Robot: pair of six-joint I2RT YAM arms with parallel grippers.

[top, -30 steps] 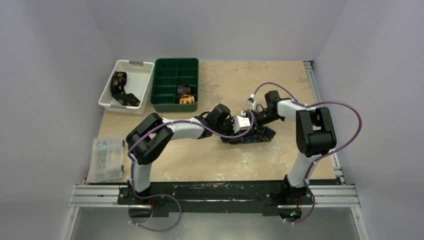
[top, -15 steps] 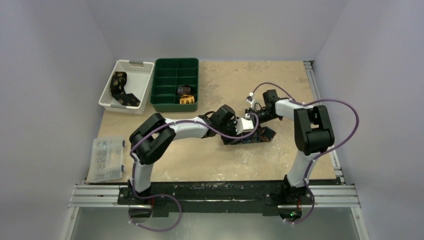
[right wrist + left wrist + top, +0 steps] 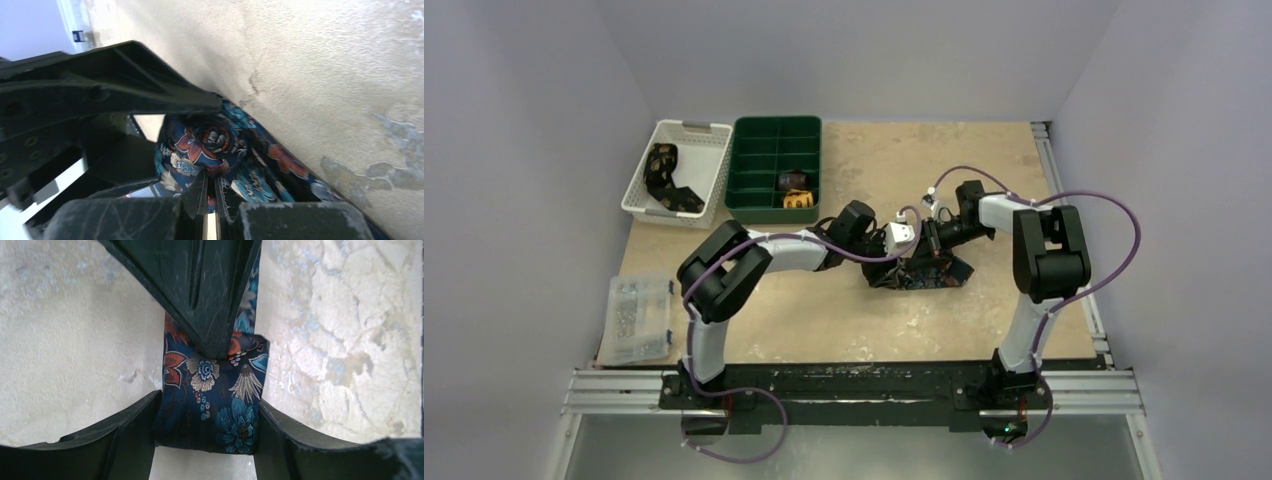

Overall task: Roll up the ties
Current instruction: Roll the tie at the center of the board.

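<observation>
The dark navy tie with a multicoloured flower print lies at mid-table, partly rolled. In the left wrist view my left gripper holds the roll by its two sides, a finger pressed on each edge. My right gripper is shut on a fold of the fabric at the roll's centre; its fingers come down onto the roll from above in the left wrist view. The unrolled tail trails along the table. In the top view both grippers meet over the tie, left and right.
A white basket at the back left holds a black-and-gold tie. A green divided tray beside it holds a brown roll and a yellow roll. A clear plastic box sits at the near left edge.
My left wrist has drawn back left and toward the far side, with its white camera housing turned upward. The right gripper has stayed on the roll, and the tie bundle looks more compact.
</observation>
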